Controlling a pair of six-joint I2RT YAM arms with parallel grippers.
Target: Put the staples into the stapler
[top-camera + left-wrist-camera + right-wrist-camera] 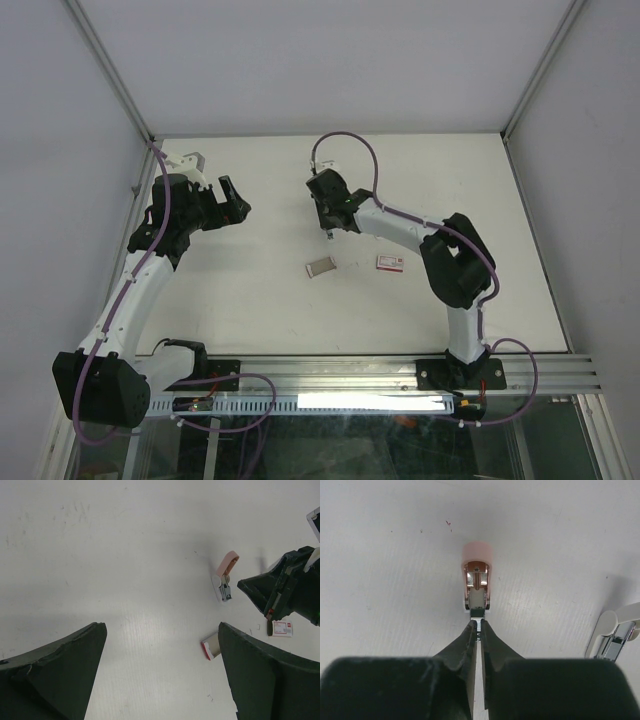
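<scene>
Right end effector [479, 626] seemingly closed

White desk [250, 330], grey walls [300, 60]
The matte desk is evenly lit; plain walls close its left, far and right sides, and an aluminium rail [350, 372] runs along the near edge.

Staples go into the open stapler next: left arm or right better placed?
Right. The right fingers are pinched nearly shut right at the open pink stapler, seemingly on a thin strip. The left fingers hang wide open, well off to the side.
</scene>
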